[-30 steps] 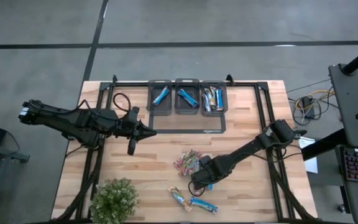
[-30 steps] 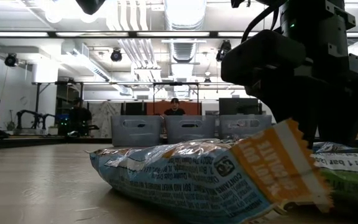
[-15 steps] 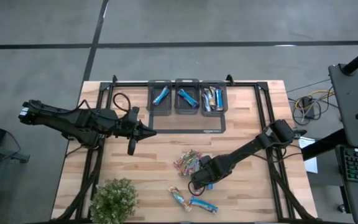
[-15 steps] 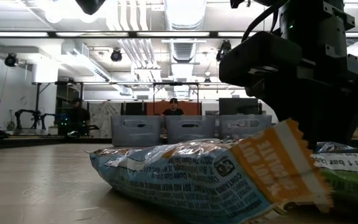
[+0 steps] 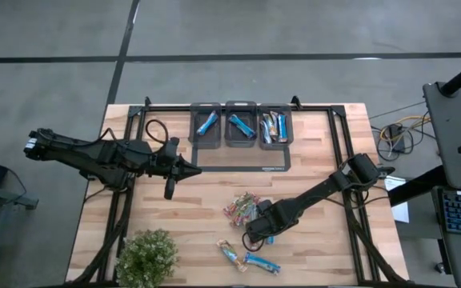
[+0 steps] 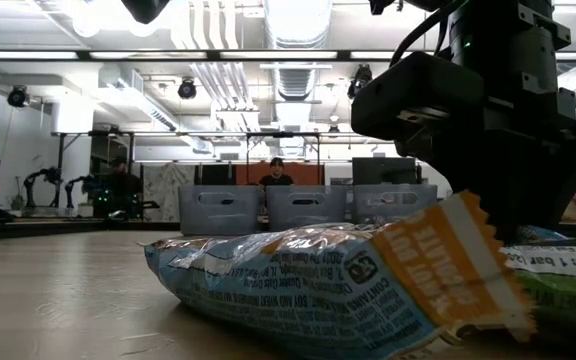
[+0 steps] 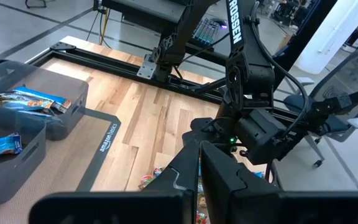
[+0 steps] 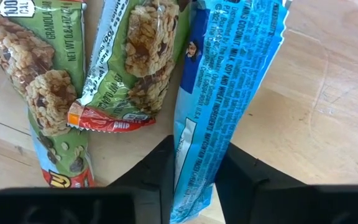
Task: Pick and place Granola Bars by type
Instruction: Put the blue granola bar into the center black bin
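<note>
Wooden planks make up the table (image 5: 174,216), which is seen from above with three small bins (image 5: 242,126) lined up along its far edge, each already holding bars. A loose heap of green bars (image 5: 241,206) lies near the middle of the table toward the near edge, and two more bars (image 5: 246,259) rest close to the near edge, beside a plant (image 5: 146,258) at the near left corner. The right claw (image 5: 256,233) is brought down at the heap's near right side, so this arm is plainly the nearer one. The left claw (image 5: 194,170) is held well apart, above the left half of the table, with its fingers shut and empty.

At table height, a blue and orange bar (image 6: 338,285) fills the foreground, lying flat, and the dark bulk of the right arm (image 6: 468,100) is lowered just behind it; the fingertips are hidden there.

Past the left wrist's closed fingers (image 7: 197,171), the right arm (image 7: 253,118) is seen bent down to the table, with two of the bins (image 7: 17,118) off to one side.

From the right wrist, a blue bar (image 8: 219,93) is seen running straight ahead between the two dark fingers (image 8: 154,171), its long axis in line with the claw's reach and across the gap. The jaws are drawn in against its narrow sides, apparently gripping it. Two green bars (image 8: 104,68) lie just beside it, one touching its edge, so a clean lift seems to depend on the blue bar alone being pinched.
</note>
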`<state>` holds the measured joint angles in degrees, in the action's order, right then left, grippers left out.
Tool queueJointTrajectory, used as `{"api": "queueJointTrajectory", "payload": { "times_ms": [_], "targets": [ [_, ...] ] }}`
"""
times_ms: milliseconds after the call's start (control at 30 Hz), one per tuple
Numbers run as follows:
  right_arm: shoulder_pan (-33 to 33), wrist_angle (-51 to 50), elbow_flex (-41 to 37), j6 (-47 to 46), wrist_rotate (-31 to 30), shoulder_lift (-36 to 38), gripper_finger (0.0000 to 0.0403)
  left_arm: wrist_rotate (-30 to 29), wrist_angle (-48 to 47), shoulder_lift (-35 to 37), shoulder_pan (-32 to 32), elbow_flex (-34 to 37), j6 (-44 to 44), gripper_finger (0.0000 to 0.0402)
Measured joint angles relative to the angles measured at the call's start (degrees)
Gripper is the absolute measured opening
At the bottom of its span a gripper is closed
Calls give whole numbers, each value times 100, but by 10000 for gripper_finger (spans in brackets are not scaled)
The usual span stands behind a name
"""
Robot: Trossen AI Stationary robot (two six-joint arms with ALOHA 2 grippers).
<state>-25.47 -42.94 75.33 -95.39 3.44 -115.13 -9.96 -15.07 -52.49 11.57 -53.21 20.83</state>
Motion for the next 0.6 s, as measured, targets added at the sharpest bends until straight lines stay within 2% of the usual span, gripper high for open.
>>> {"api": "queueJointTrajectory", "payload": {
  "times_ms": [200, 600],
  "targets": [
    [-2, -9, -2, -21, -25, -2, 72, 0, 0, 0, 0, 0, 14, 0],
    [0, -125, -7, 4, -59, 94, 70, 0, 0, 0, 0, 0, 19, 0]
  ]
}}
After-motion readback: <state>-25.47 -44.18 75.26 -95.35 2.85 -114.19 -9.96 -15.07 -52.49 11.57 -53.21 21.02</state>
